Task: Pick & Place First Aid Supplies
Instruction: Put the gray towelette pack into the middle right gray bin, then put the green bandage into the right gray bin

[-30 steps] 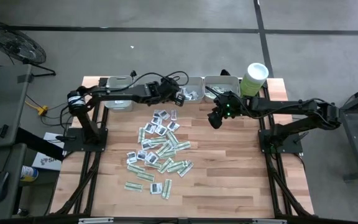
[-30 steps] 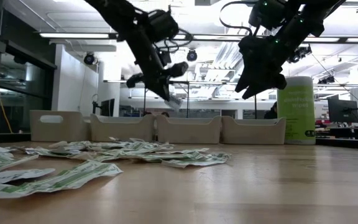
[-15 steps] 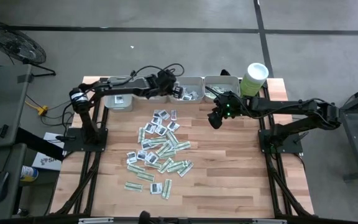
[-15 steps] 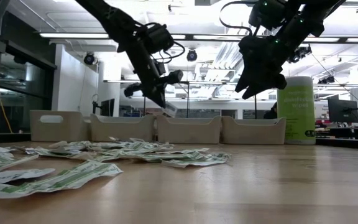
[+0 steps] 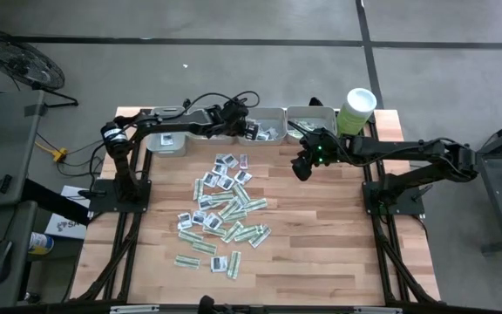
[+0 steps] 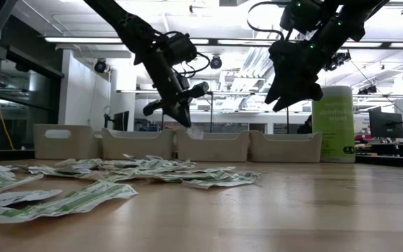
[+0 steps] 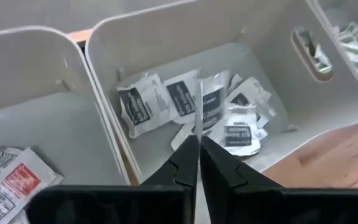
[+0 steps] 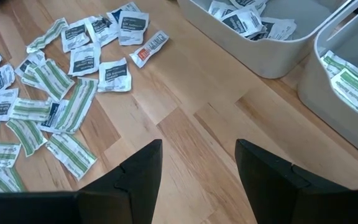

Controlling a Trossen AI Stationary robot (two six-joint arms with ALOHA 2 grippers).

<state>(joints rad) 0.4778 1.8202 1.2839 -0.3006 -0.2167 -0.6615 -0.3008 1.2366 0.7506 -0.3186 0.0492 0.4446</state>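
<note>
While the left gripper [image 7: 197,144] pinches a white sachet [image 7: 209,106] edge-on over the grey tray [image 7: 166,28], the right gripper [image 8: 197,163] hangs open; sachets look light, limp, best nipped by an edge.

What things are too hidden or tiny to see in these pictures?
- Words on the packets: too small in the high view.
- Inside the trays: their walls hide it in the low view.
- Packet at the left gripper: seen edge-on in the left wrist view, so its print is hidden.
</note>
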